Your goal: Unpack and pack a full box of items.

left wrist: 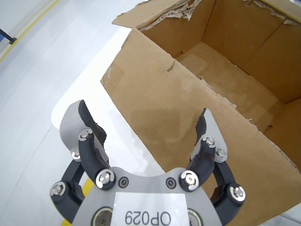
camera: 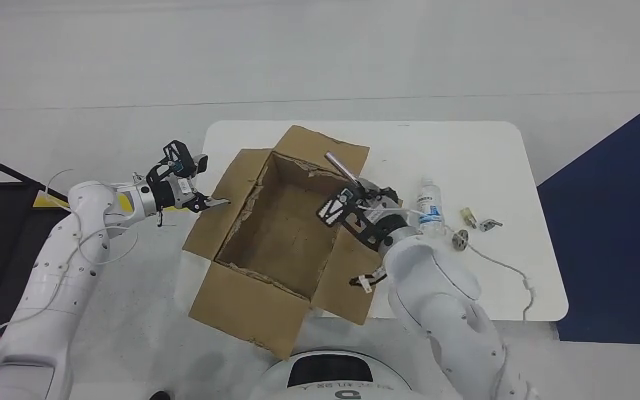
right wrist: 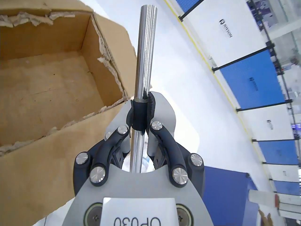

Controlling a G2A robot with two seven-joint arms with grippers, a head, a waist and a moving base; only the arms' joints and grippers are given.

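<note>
An open cardboard box (camera: 275, 235) with torn flaps stands on the white table (camera: 500, 160); its inside (left wrist: 225, 71) looks bare. My right gripper (right wrist: 141, 105) is shut on a shiny metal rod (right wrist: 145, 48), held over the box's right wall, the rod (camera: 343, 166) slanting toward the far flap. My left gripper (left wrist: 142, 116) is open, nothing between its fingers, hovering just outside the box's left flap (left wrist: 178, 123). In the top view the left gripper (camera: 200, 198) sits at the table's left edge.
On the table right of the box lie a small clear bottle (camera: 430, 205), a round metal part (camera: 461, 238) and two small fittings (camera: 478, 221). A thin cable (camera: 505, 270) trails toward the front right edge. The far right of the table is bare.
</note>
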